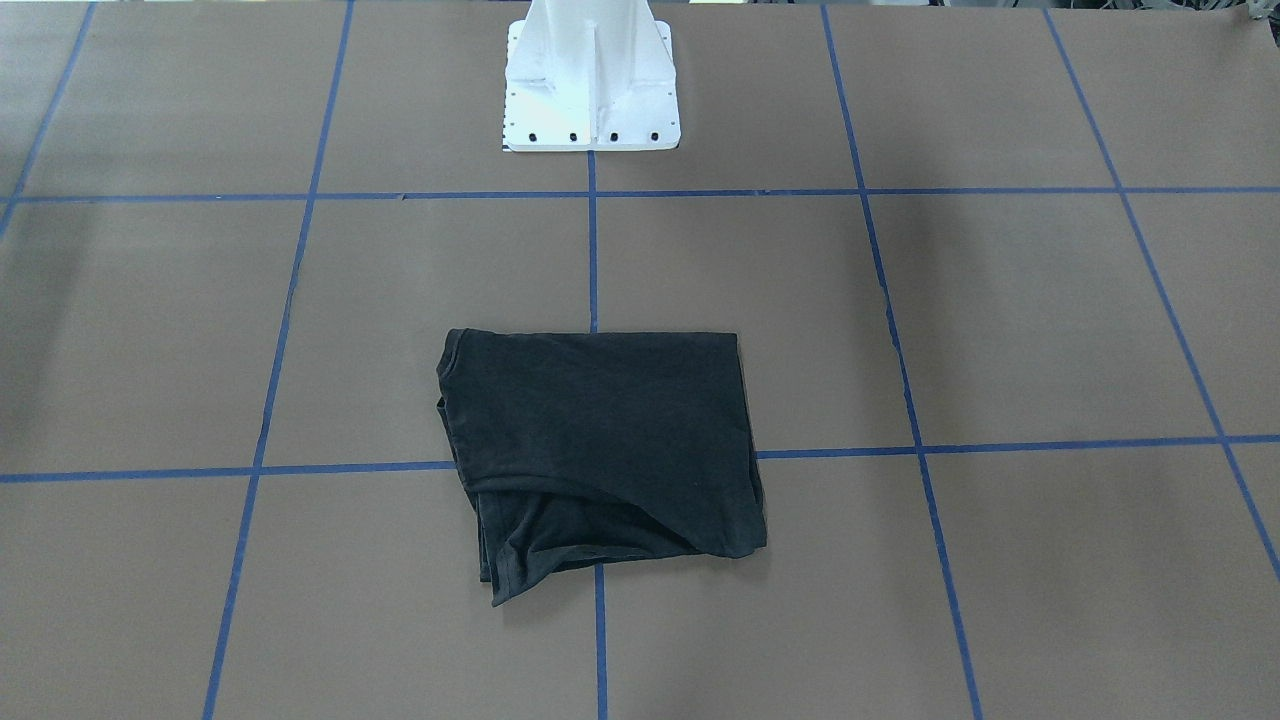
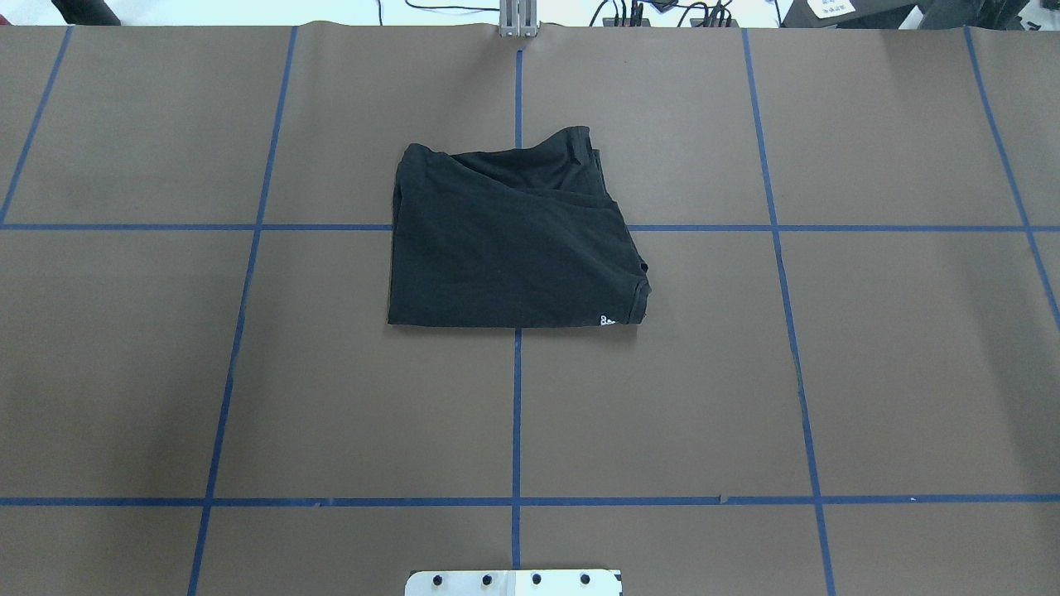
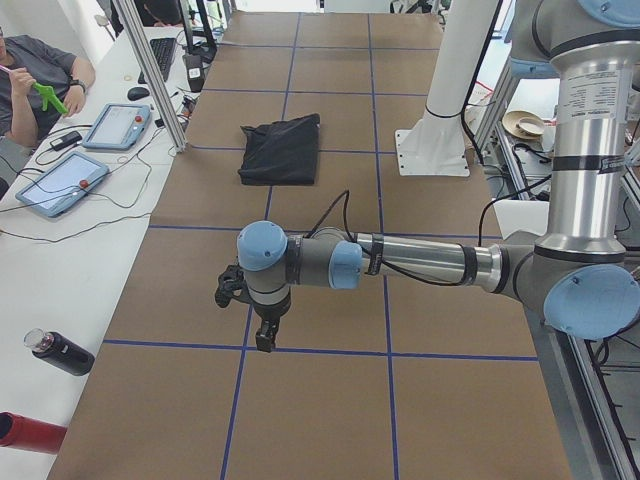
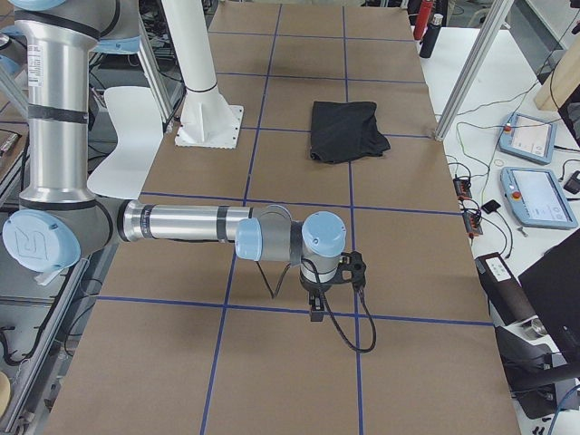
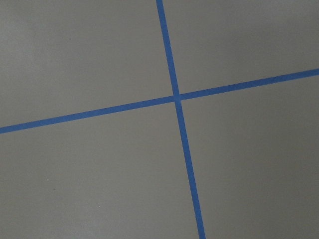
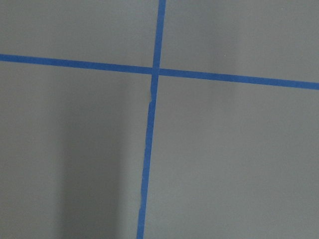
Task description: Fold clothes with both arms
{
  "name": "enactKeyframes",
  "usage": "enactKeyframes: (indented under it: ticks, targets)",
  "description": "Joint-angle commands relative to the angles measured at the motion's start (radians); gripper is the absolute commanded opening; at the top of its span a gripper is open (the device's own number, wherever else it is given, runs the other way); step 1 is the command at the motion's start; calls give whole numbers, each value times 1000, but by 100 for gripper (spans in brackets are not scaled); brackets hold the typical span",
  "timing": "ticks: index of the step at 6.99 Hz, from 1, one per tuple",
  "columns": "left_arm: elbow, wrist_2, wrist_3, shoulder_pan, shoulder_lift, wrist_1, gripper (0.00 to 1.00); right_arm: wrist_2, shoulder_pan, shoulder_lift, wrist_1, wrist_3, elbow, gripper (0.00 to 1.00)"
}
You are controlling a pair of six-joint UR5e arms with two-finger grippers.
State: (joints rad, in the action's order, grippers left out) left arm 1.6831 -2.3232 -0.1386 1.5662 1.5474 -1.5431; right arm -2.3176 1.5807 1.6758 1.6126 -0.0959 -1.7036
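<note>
T-shirt (image 2: 505, 257): black, folded to a rough rectangle, flat on table (image 2: 248, 372), on the centre tape line (image 2: 516, 414), over a tape crossing, well ahead of base
Base (image 2: 513, 583): white plate, near edge, centre
Left arm (image 3: 420, 262): stretched out level over left end of table, well apart from T-shirt
Left claw (image 3: 264, 345): points down, well above table by a tape crossing; open or closed, cannot tell; its wrist view has only table and tape
Right arm (image 4: 181, 222): stretched out level over right end of table, well apart from T-shirt
Right claw (image 4: 314, 313): points down, well above table near a tape line; jaw state cannot be told; its wrist view has only table and tape
T-shirt near edge: straight; small white mark (image 2: 607, 320) at near right corner, hemmed edge sticking out just right of it
T-shirt top: plain black, light creases
T-shirt far edge: lower layer pokes out, rumpled, uneven
Cables (image 2: 629, 12): black, past far edge
Tablets (image 3: 118, 125): two, on white desk past far edge, middle part
Person (image 3: 40, 70): seated at that desk
</note>
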Motion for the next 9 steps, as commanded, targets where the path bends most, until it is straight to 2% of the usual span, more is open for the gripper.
enactKeyframes:
  ticks: [1,4,5,9]
  targets:
    - [6,1,-1,0,3,-2,100,-41,1,48,3,-4,-16,100]
    - [1,-1,13,0,5,1,100,-45,2,47,3,-2,-16,100]
    - [4,-1,131,0,6,0,100,-45,4,47,3,-2,-15,100]
    - [9,1,155,2,11,0,100,-37,8,42,6,16,-11,100]
